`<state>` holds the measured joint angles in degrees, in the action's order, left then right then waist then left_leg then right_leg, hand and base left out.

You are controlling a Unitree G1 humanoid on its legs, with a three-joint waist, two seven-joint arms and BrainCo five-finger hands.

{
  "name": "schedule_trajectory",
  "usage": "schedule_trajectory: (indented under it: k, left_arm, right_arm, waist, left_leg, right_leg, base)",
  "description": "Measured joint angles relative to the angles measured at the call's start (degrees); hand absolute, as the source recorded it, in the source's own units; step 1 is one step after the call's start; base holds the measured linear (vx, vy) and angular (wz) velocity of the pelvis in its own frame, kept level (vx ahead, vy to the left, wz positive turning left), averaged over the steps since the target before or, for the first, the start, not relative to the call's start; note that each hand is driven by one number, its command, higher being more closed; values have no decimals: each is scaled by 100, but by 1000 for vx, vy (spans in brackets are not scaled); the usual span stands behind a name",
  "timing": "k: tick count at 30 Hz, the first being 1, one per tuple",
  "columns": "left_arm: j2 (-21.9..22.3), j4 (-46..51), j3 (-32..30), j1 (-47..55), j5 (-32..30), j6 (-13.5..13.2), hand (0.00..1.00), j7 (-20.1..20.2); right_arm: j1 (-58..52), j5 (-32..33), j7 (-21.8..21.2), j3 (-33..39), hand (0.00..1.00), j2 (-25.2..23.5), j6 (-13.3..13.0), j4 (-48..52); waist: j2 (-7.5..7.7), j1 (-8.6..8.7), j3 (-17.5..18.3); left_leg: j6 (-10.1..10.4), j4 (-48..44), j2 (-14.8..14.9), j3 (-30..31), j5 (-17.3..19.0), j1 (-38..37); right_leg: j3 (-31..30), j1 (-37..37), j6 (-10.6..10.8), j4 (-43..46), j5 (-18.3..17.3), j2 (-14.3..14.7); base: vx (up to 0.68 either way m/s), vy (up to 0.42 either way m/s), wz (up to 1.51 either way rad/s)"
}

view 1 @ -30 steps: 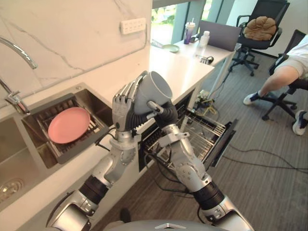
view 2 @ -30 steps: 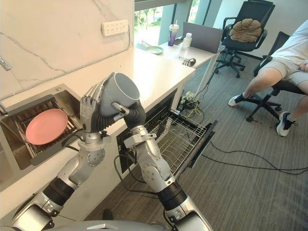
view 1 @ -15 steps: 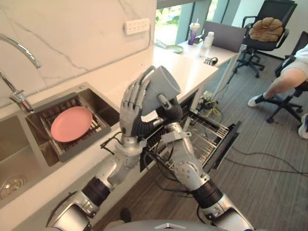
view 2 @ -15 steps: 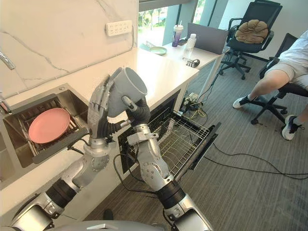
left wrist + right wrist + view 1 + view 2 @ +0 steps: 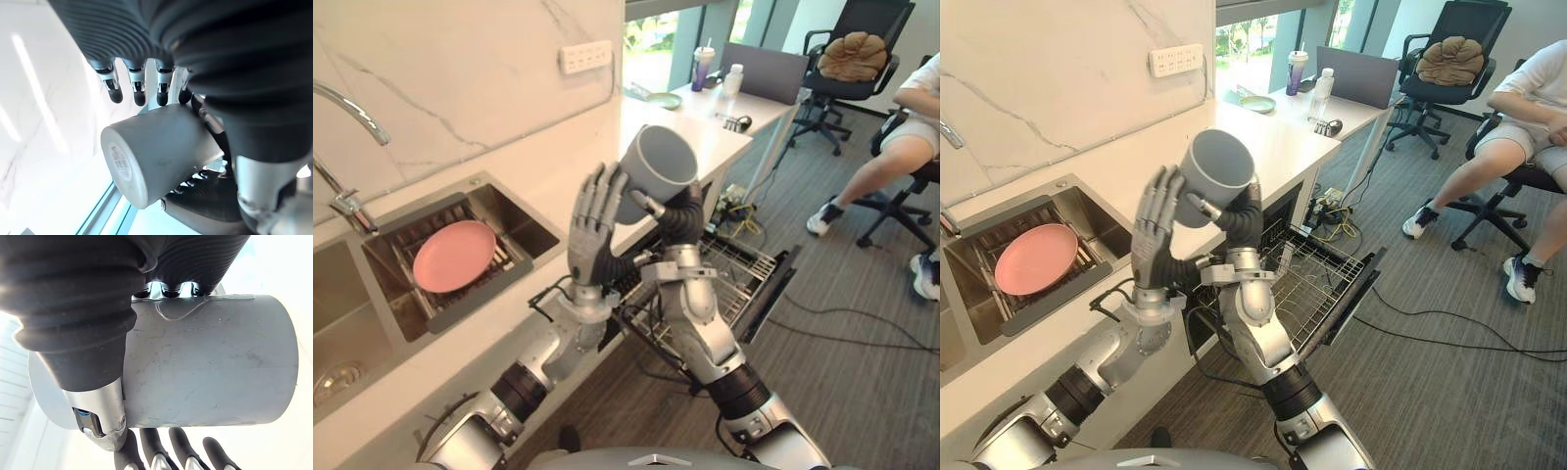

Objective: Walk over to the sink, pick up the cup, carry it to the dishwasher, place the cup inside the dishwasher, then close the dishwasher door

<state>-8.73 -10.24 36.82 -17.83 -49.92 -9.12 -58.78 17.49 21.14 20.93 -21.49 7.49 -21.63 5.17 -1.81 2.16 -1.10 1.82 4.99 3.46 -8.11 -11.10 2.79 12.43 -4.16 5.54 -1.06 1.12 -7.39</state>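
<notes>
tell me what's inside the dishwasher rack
Only bare wire shows in the dishwasher rack; no dishes on the visible part. The right arm covers its near corner. The cup is up in the right hand.

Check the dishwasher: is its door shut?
No, the dishwasher door hangs open with the wire rack pulled out; the right hand holds the cup.

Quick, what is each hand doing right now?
Left hand: open, fingers straight beside the grey cup.
Right hand: shut on the grey cup.
</notes>
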Motion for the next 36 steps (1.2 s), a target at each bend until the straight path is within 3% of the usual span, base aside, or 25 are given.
schedule_trajectory:
  k: [4, 8, 11, 14, 16, 18, 19, 22, 25, 30, 33, 35, 36]
  left_arm:
    - [-2, 107, 3, 99, -160, 4, 0, 77]
    - [50, 496, -342, 210, 34, -32, 0, 87]
    - [104, 813, -508, 511, 401, -214, 0, 324]
    - [104, 866, -547, 876, 1425, -467, 0, 1264]
    - [107, 881, -516, 1284, 2389, -586, 0, 2529]
    - [105, 906, -468, 1547, 3002, -567, 0, 3390]
    - [102, 910, -372, 1796, 3504, -487, 0, 4076]
    - [96, 913, -189, 2222, 4014, -384, 0, 4866]
    - [69, 729, -105, 2436, 4688, 70, 0, 5507]
    - [-30, -196, -83, 2655, 4953, 425, 0, 5914]
    - [-69, -716, -344, 2804, 4375, 464, 0, 5581]
    - [-105, -1006, -631, 2813, 3891, 663, 0, 5357]
    - [-112, -1253, -875, 2789, 3662, 892, 0, 5249]
  right_arm:
    - [-210, -933, 494, 665, 100, -10, -47, 1]
    - [-905, -918, 759, 1407, 100, 9, -96, 3]
    - [-1488, -887, 833, 2017, 100, 15, -210, 11]
    - [-1824, -694, 765, 2510, 100, 31, -331, 69]
    - [-1992, -547, 491, 2972, 100, 36, -362, 73]
    - [-2078, -309, 242, 3195, 100, 40, -352, 73]
    - [-2203, -55, -23, 3402, 100, 43, -305, 67]
    - [-2381, 249, -418, 3638, 100, 50, -191, 47]
    - [-2399, 433, -830, 3748, 100, 168, 0, -256]
    - [-2382, 550, -1224, 3756, 100, 337, 309, -930]
    - [-2338, 546, -1330, 3753, 100, 335, 395, -1367]
    - [-2260, 544, -1459, 3749, 100, 340, 459, -1530]
    - [-2198, 542, -1489, 3736, 100, 339, 543, -1596]
  waist:
    - [3, 52, -3]
    - [-6, 128, -8]
    - [-30, 202, -26]
    - [-32, 282, -32]
    - [-6, 293, -51]
    - [-18, 312, -67]
    - [10, 318, -90]
    - [3, 324, -97]
    - [35, 288, -185]
    - [111, 269, -248]
    - [146, 257, -322]
    - [140, 255, -414]
    - [138, 243, -475]
  left_leg:
    - [1, 1, -10, -107, 13, -64]
    - [-10, 2, -52, -144, 33, -103]
    - [-23, 2, -70, -178, 49, -112]
    - [-25, 3, -69, -210, 63, -122]
    - [-22, 3, -67, -264, 75, -101]
    - [-27, 3, -75, -276, 81, -75]
    - [-61, 3, -88, -276, 105, -51]
    - [-65, 3, -100, -277, 107, 26]
    - [-76, 3, -107, -270, 115, 45]
    - [-72, 2, -112, -144, 111, 127]
    - [-76, 2, -140, -52, 118, 129]
    - [-82, 2, -170, 1, 123, 136]
    - [-88, 2, -187, 17, 131, 141]
  right_leg:
    - [-76, 8, 13, 27, -9, 14]
    - [-97, 11, 82, 69, -58, -20]
    - [-130, 25, 93, 82, -66, -42]
    - [-172, 33, 96, 82, -69, -44]
    - [-237, 80, 97, 84, -69, -46]
    - [-246, 109, 101, 86, -72, -55]
    - [-242, 133, 111, 90, -79, -71]
    - [-235, 215, 124, 114, -87, -106]
    - [-231, 224, 127, 120, -89, -146]
    - [-100, 232, 147, 120, -114, -139]
    - [5, 185, 158, 130, -180, -136]
    - [67, 167, 177, 144, -207, -153]
    - [91, 160, 185, 143, -213, -165]
  base:
    - [1, -8, -11]
    - [1, -2, -5]
    - [5, 14, -5]
    - [1, 2, -6]
    - [3, -3, -10]
    - [2, -1, -3]
    - [0, 0, 0]
    - [0, 0, 0]
    - [5, 1, 1]
    - [19, -11, 13]
    - [36, -18, 18]
    - [43, -9, 15]
    - [52, 4, 8]
